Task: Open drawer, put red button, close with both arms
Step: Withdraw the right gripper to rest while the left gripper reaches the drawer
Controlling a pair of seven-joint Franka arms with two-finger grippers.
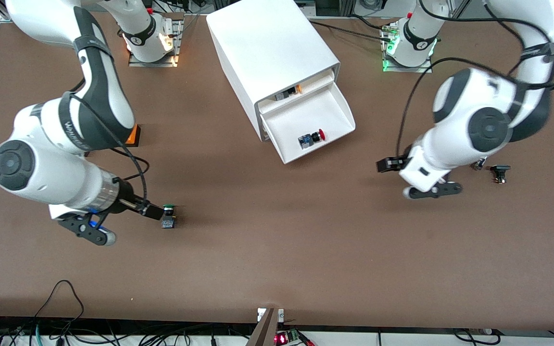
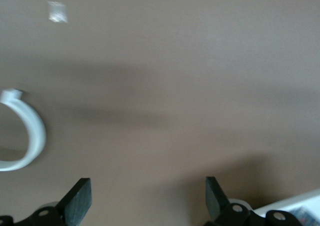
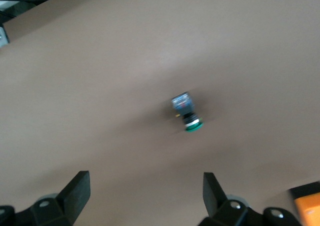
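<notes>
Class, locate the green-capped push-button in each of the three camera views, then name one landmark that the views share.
Front view: the green button lies on the brown table, toward the right arm's end, beside the right gripper.
Left wrist view: not in it.
Right wrist view: it lies mid-picture, above the open fingers.
Shared landmark: the brown table surface, seen in all three views.

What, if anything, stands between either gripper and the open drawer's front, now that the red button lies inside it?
Nothing visible does. The drawer stands pulled out with the red button lying in it. Bare table lies between its front and the open left gripper, and likewise the open right gripper.
</notes>
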